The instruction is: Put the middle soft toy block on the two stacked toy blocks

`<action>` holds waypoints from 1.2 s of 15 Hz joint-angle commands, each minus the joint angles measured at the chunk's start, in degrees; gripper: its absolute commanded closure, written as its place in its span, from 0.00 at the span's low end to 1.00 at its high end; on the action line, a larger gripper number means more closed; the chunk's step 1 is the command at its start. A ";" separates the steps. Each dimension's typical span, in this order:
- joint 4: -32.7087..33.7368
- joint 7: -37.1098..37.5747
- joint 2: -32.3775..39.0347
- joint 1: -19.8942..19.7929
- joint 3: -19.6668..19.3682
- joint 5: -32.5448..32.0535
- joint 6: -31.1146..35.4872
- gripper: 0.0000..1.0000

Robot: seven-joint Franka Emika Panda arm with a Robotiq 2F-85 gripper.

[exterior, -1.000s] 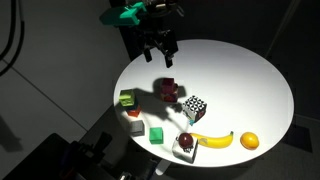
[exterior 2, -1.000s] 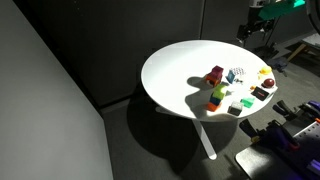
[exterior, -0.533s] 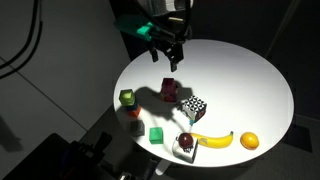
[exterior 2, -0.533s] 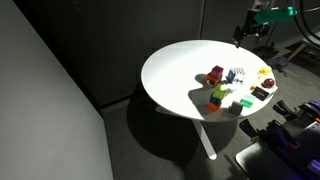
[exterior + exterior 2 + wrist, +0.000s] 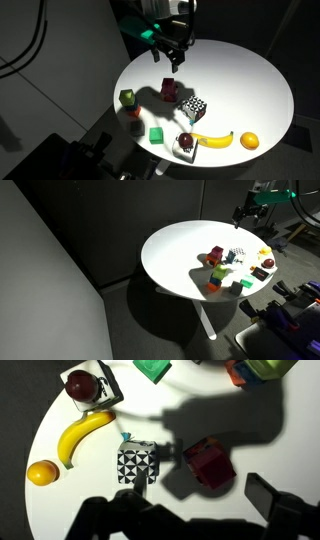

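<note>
We see our gripper (image 5: 185, 510), jaws apart and empty; in the wrist view the checkered soft block (image 5: 137, 463) lies at its eleven o'clock.

Dim room, spotlit white table (image 5: 250, 80), hard shadows

black-and-white checkered block (image 5: 137, 463), yellow banana (image 5: 82, 435)

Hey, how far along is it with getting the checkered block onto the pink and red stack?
Nothing is done yet. The checkered block sits on the table beside the pink-on-red stack, which has nothing on top. The claw hovers open and empty over the table. Left to do: grasp the checkered block, lift it and set it on the stack.
</note>
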 commanded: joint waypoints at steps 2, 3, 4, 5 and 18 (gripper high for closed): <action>0.10 -0.08 0.00 0.30 -0.32 0.09 -0.17 0.00; 0.10 -0.08 0.00 0.31 -0.32 0.09 -0.17 0.00; 0.10 -0.08 0.00 0.31 -0.32 0.09 -0.17 0.00; 0.10 -0.08 0.00 0.31 -0.32 0.09 -0.17 0.00; 6.23 1.10 8.96 -0.67 -2.96 0.15 4.29 0.00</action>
